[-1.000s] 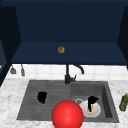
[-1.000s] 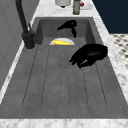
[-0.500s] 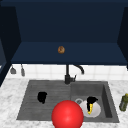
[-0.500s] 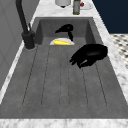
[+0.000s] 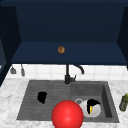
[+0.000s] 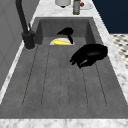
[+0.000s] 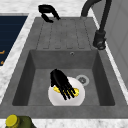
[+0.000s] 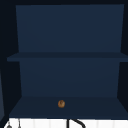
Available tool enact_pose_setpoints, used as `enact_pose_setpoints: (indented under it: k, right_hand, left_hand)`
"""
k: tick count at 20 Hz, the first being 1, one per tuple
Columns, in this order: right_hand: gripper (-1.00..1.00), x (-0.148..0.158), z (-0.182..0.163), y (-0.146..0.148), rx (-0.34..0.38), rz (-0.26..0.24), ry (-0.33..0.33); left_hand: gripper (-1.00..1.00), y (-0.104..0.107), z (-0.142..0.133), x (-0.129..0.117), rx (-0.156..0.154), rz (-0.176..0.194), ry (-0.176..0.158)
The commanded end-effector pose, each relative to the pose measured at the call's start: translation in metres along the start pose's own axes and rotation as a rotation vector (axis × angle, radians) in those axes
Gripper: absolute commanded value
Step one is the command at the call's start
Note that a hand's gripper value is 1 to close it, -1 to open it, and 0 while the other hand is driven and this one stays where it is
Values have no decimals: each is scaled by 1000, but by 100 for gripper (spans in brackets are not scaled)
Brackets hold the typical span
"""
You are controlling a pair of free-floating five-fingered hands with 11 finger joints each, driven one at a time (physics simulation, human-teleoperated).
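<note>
Fingers of the right robot hand (image 7: 62,83) are seen reaching down onto a yellow banana (image 7: 65,91) that lies on a white plate (image 7: 75,98) in the sink basin (image 7: 37,82); they are spread and fairly straight, touching the fruit, and whether they are closed round it cannot be told. In the front view the same robot hand (image 5: 92,103) is shown over the plate (image 5: 96,111), just right of the drain (image 5: 79,101). The left robot hand (image 6: 88,55) is held in the air above the ribbed draining board (image 6: 50,82), fingers loosely curled and holding nothing; in the front view it (image 5: 42,97) is seen well apart from the right one. A red ball (image 5: 67,115) is seen at the front edge of the sink. A black faucet (image 5: 68,75) is mounted behind, a green bottle (image 5: 123,102) is stood on the bench (image 5: 10,100) to the right, and a small brown item (image 8: 61,103) is set on the lowest cabinet shelf (image 8: 37,107).
</note>
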Motion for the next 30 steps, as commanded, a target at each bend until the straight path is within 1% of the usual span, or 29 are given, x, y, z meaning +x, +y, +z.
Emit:
enact_pose_setpoints:
  k: [1, 2, 3, 5, 7, 11, 13, 15, 18, 20, 21, 22, 23, 24, 27, 28, 30]
  right_hand:
    - [-100, 23, -9, 3, 7, -20, 72]
    - [-100, 28, -8, -3, -17, 16, 85]
    - [-100, 32, -8, -2, -13, 27, 112]
    - [-100, 43, -9, -2, 24, 14, 148]
    - [-100, 53, -12, -3, 34, 19, 186]
    - [-100, 72, -20, -5, 74, -27, 211]
    - [-100, 79, -36, -3, 91, -44, 188]
    - [-100, 75, -50, 6, 74, -68, 150]
    - [-100, 68, -68, 18, 44, -121, 112]
    - [-100, 65, -80, 25, 33, -155, 100]
    - [-100, 64, -86, 26, 49, -170, 94]
    - [-100, 65, -89, 24, 86, -188, 87]
    - [-100, 72, -90, 22, 127, -209, 116]
    - [-100, 76, -90, 20, 202, -199, 149]
    - [-100, 77, -98, 18, 277, -188, 182]
    - [-100, 78, -100, 18, 299, -185, 186]
    - [-100, 75, -97, 21, 328, -191, 172]
  left_hand:
    - [0, 0, 0, 0, 0, 0, 0]
    - [0, 0, 0, 0, 0, 0, 0]
    - [0, 0, 0, 0, 0, 0, 0]
    - [0, 0, 0, 0, 0, 0, 0]
    - [0, 0, 0, 0, 0, 0, 0]
    - [0, 0, 0, 0, 0, 0, 0]
    - [0, 0, 0, 0, 0, 0, 0]
    - [0, 0, 0, 0, 0, 0, 0]
    - [0, 0, 0, 0, 0, 0, 0]
    - [0, 0, 0, 0, 0, 0, 0]
    - [0, 0, 0, 0, 0, 0, 0]
    - [0, 0, 0, 0, 0, 0, 0]
    - [0, 0, 0, 0, 0, 0, 0]
    - [0, 0, 0, 0, 0, 0, 0]
    - [0, 0, 0, 0, 0, 0, 0]
    - [0, 0, 0, 0, 0, 0, 0]
    - [0, 0, 0, 0, 0, 0, 0]
